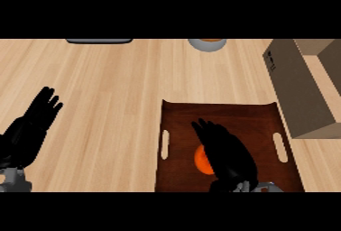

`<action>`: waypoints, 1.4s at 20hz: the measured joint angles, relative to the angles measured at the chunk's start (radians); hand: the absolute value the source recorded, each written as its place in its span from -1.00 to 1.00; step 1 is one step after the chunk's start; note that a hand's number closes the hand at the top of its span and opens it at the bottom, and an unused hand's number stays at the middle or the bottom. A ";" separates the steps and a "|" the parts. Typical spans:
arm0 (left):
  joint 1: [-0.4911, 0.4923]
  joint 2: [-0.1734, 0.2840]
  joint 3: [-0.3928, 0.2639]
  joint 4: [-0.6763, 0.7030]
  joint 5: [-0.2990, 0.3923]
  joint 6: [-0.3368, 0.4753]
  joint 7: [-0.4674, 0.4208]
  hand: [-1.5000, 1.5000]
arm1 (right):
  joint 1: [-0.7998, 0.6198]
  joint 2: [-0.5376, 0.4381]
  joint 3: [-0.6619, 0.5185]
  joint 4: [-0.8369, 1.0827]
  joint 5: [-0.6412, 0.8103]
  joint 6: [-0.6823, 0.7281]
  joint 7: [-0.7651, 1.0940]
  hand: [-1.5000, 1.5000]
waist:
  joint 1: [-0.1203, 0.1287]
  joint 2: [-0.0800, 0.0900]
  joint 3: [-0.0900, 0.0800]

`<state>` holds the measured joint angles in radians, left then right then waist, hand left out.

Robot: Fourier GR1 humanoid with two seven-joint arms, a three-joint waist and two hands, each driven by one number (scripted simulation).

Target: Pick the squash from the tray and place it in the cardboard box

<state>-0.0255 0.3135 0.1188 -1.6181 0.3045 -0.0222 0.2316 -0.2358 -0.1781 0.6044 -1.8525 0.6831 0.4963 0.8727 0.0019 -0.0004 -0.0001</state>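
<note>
Only illegible dark marks (269, 61) on the cardboard box (300, 90).

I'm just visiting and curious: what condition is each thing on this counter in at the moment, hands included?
Squash: lying in the tray, mostly hidden under the right hand.
Tray: flat on the counter, beside the box.
Cardboard box: open at the top, inside partly visible.
Right hand: over the squash, fingers straight, not closed round it.
Left hand: open, resting at the left edge.
Grey bowl: at the far edge, cut off.
</note>
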 measured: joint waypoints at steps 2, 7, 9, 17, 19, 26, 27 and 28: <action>0.018 -0.005 0.003 -0.024 -0.008 -0.003 0.002 0.00 | 0.014 0.018 0.012 0.011 0.027 0.001 0.002 -1.00 | 0.001 0.000 0.000; 0.014 -0.026 0.009 -0.020 -0.026 -0.014 -0.001 0.00 | 0.010 0.046 -0.014 0.071 0.068 0.013 -0.024 -1.00 | 0.000 0.000 0.000; 0.008 -0.025 0.017 -0.027 -0.022 -0.019 0.019 0.00 | -0.005 0.047 -0.042 0.088 0.072 0.035 -0.034 -1.00 | 0.001 0.000 0.000; -0.005 -0.048 0.030 -0.036 -0.051 -0.020 0.041 0.00 | 0.025 0.082 -0.057 0.107 0.124 0.075 -0.047 -1.00 | 0.000 0.000 0.000; -0.008 -0.042 0.046 -0.038 -0.042 -0.033 0.050 0.00 | 0.038 0.079 -0.054 0.125 0.140 0.077 -0.062 -1.00 | 0.000 0.000 0.000; 0.009 -0.065 0.059 -0.054 -0.059 -0.048 0.052 0.00 | 0.045 0.099 -0.074 0.203 0.193 0.065 -0.119 -1.00 | 0.000 0.000 0.000; 0.012 -0.072 0.055 -0.061 -0.064 -0.046 0.055 0.00 | 0.059 0.096 -0.067 0.208 0.205 0.056 -0.127 -1.00 | 0.000 0.000 0.000; -0.003 -0.064 0.066 -0.048 -0.057 -0.055 0.061 0.00 | 0.053 0.102 -0.074 0.215 0.209 0.061 -0.130 -1.00 | 0.000 0.000 0.000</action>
<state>-0.0280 0.2496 0.1848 -1.6665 0.2478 -0.0775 0.2921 -0.1827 -0.0757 0.5303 -1.6373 0.8920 0.5571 0.7429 0.0017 -0.0002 0.0001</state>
